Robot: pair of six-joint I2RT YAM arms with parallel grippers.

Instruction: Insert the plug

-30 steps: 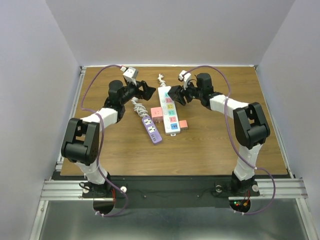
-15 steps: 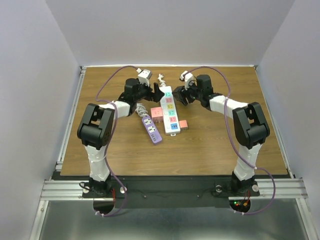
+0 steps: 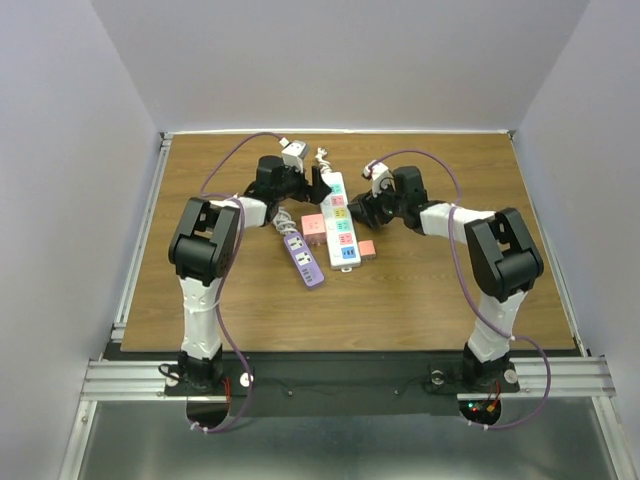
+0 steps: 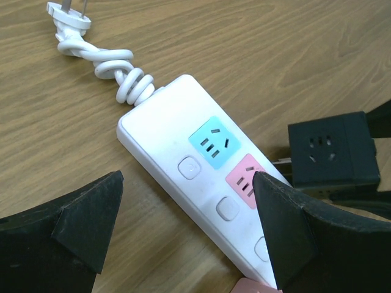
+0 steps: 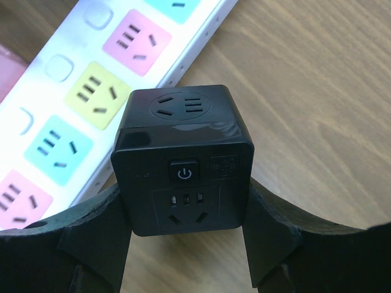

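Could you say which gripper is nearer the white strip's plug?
Left. The left gripper is over the strip's cord end, near the plug; the right gripper sits farther along the strip.

On the left wrist view the white power strip (image 4: 201, 183) runs off the bottom edge, so I only get its blue socket whole. The black cube adapter (image 5: 183, 165), just beside the strip, hides its own prongs from the right wrist camera, and the strip there is cut by the top and left edges. From above, the adapter is too small for me to read.
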